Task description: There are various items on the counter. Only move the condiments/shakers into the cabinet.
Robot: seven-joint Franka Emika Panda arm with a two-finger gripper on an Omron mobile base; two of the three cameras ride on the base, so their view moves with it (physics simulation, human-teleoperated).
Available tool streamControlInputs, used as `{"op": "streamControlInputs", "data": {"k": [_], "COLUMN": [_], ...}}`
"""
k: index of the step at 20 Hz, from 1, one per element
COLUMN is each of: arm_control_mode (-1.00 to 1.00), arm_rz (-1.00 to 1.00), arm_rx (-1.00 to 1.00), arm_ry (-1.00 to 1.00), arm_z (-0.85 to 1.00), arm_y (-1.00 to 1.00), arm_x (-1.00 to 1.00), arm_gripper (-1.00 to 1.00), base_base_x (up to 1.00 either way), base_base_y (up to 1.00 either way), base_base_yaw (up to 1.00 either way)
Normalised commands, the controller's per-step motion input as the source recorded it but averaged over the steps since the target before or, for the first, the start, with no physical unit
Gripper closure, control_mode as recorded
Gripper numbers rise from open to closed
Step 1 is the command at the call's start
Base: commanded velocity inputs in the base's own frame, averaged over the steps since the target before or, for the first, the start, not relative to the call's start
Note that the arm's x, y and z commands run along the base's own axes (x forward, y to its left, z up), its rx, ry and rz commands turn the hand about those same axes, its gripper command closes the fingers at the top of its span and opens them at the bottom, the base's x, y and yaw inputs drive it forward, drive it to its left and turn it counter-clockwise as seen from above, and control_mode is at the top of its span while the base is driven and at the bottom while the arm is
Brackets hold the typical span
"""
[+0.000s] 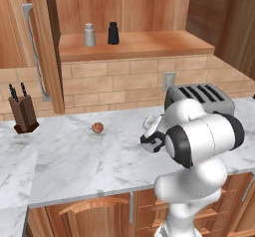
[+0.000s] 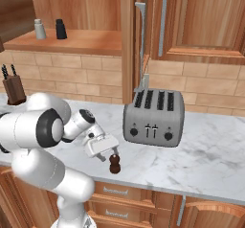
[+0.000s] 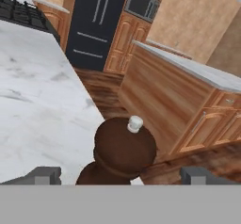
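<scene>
Marbled white table (image 1: pixel 74 156) runs under a brick backsplash and warm wooden cupboards, and I read it from the left. At the far left stands a knife block (image 1: pixel 22 112), then the open cabinet (image 1: pixel 134 44), where the grey shaker (image 1: pixel 89 35) and the black shaker (image 1: pixel 113 33) already stand side by side on the shelf, so I judge two of three are put away. Below them a small reddish ball (image 1: pixel 98 127) lies alone on the stone; it is no condiment and should stay. Further right my gripper (image 2: pixel 110 153) hangs just over the brown pepper mill (image 2: pixel 115 164) near the table's front edge, fingers (image 3: pixel 44 175) spread wide to either side of it, pinching nothing, lined up to grab it. Rightmost sits the silver toaster (image 2: pixel 154 118).
</scene>
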Motion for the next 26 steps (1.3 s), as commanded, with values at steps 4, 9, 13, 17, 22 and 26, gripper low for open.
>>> {"op": "streamControlInputs", "data": {"k": [4,9,13,17,22,26], "arm_control_mode": [-1.0,-1.0,-1.0,-1.0,-1.0,-1.0], "arm_rz": [-0.07,-0.06,-0.07,-0.07,-0.08,-0.01], "arm_rx": [-0.08,-0.08,-0.09,-0.1,-0.11,-0.07], "arm_ry": [-0.02,-0.04,-0.07,-0.05,-0.08,-0.19], "arm_z": [-0.11,-0.12,-0.13,-0.26,-0.06,0.69], "arm_y": [-0.18,-0.13,-0.02,0.0,0.0,0.06], "arm_x": [0.0,-0.01,-0.31,-0.31,-0.11,-0.24], "arm_gripper": [-1.0,-1.0,-1.0,-1.0,1.0,1.0], "base_base_x": [0.0,0.0,0.0,0.0,0.0,0.0], "base_base_y": [0.0,0.0,0.0,0.0,0.0,0.0], "base_base_yaw": [0.0,0.0,0.0,0.0,0.0,0.0]}}
